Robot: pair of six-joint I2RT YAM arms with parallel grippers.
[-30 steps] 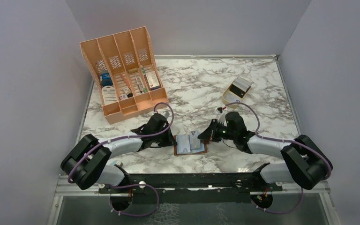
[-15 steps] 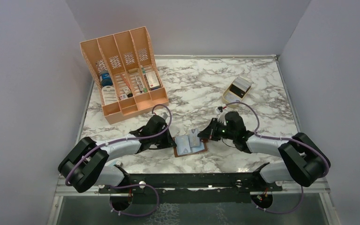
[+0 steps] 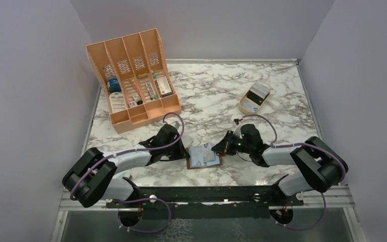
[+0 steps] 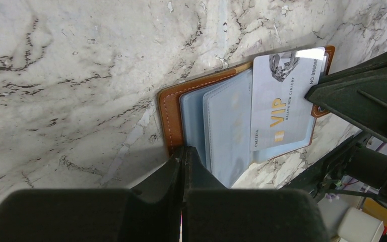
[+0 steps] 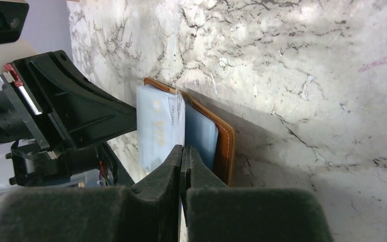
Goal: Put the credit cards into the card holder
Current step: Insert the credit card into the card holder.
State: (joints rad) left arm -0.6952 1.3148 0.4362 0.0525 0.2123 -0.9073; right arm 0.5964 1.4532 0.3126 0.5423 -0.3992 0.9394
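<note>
The brown card holder (image 3: 204,158) lies open near the table's front edge, with its bluish sleeves showing. My left gripper (image 3: 186,153) is shut on its left edge (image 4: 170,108), fingertips at the cover and first sleeve (image 4: 184,150). My right gripper (image 3: 220,148) is shut on a pale grey VIP credit card (image 4: 282,101). The card lies partly inside a sleeve on the holder's right side, and its thin edge sits between my fingertips (image 5: 182,149). More credit cards, dark and pale, stand in the tan wooden stand (image 3: 255,97) at the back right.
The big orange slotted organiser (image 3: 131,80) with small boxes and bottles stands at the back left. Both arms lie low over the marble table (image 3: 216,91), and the two grippers face each other across the holder. Grey walls close three sides.
My right gripper has come down a little at the holder with the card, and the card now lies flatter and further into the sleeve. My left gripper has stayed at the holder's left edge.
</note>
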